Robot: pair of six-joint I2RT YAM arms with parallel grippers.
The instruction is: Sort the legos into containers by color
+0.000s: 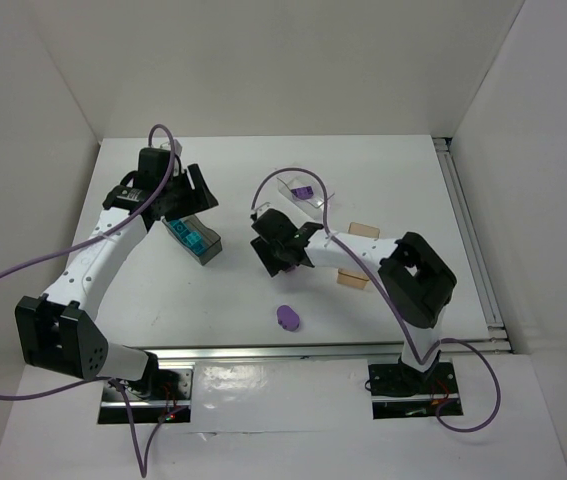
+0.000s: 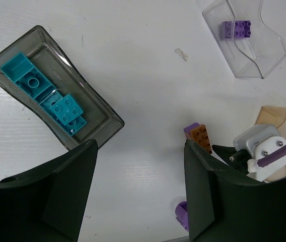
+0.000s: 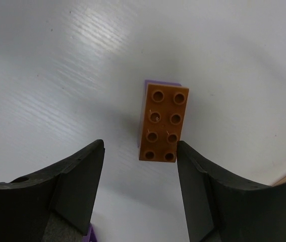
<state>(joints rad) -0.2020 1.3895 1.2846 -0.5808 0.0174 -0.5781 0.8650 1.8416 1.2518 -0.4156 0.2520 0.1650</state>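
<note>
Above the orange brick (image 3: pixel 163 123), right end effector (image 3: pixel 140 147) gapes; left end effector (image 2: pixel 140 148) hangs wide.

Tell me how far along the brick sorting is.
Done: three teal bricks lie in the dark grey box, and a purple brick in the clear box. In hand: the right pincer stands open around the orange brick, which sits on a purple piece, not gripped. Still to do: that pair and the purple oval on the table. The left pincer is open and empty.

Robotics lab: white table (image 1: pixel 413 180), plain white enclosure walls (image 1: pixel 283 60).
</note>
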